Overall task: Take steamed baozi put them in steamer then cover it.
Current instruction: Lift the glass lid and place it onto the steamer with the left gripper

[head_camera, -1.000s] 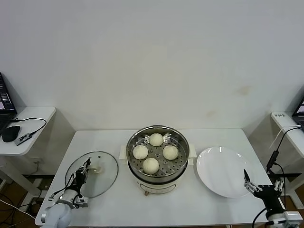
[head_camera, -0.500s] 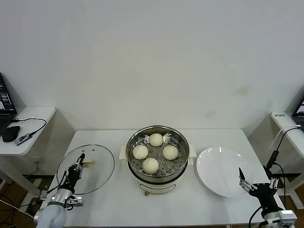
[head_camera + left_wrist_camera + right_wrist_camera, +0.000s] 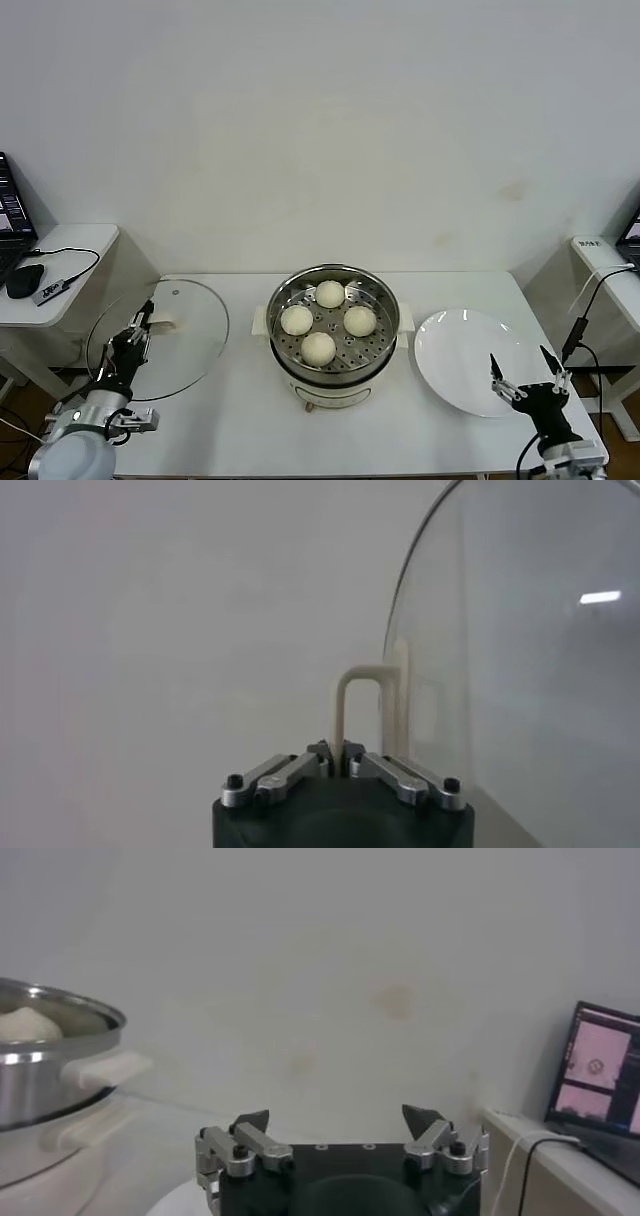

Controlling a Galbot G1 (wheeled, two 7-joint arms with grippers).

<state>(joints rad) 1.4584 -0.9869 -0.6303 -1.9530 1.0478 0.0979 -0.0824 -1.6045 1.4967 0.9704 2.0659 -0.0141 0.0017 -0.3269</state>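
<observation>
Four cream-white baozi (image 3: 331, 319) sit on the perforated tray inside the shiny steel steamer (image 3: 385, 296) at the table's middle. My left gripper (image 3: 135, 332) is shut on the cream handle (image 3: 357, 708) of the clear glass cover (image 3: 165, 338) and holds it lifted and tilted over the table's left end, left of the steamer. In the left wrist view the cover (image 3: 530, 650) stands on edge beside the handle. My right gripper (image 3: 526, 377) is open and empty at the table's front right, by the plate. The right wrist view shows its gripper (image 3: 336, 1116) open and the steamer (image 3: 45, 1068) off to one side.
A flat white plate (image 3: 463, 352) lies right of the steamer. A side table with a mouse and cables (image 3: 40, 281) stands at the left. Another side table with a laptop (image 3: 632, 236) and a cable is at the right.
My left gripper has lifted the cover off the table and carried it up and to the left, tilting it. My right gripper has edged slightly in toward the plate.
</observation>
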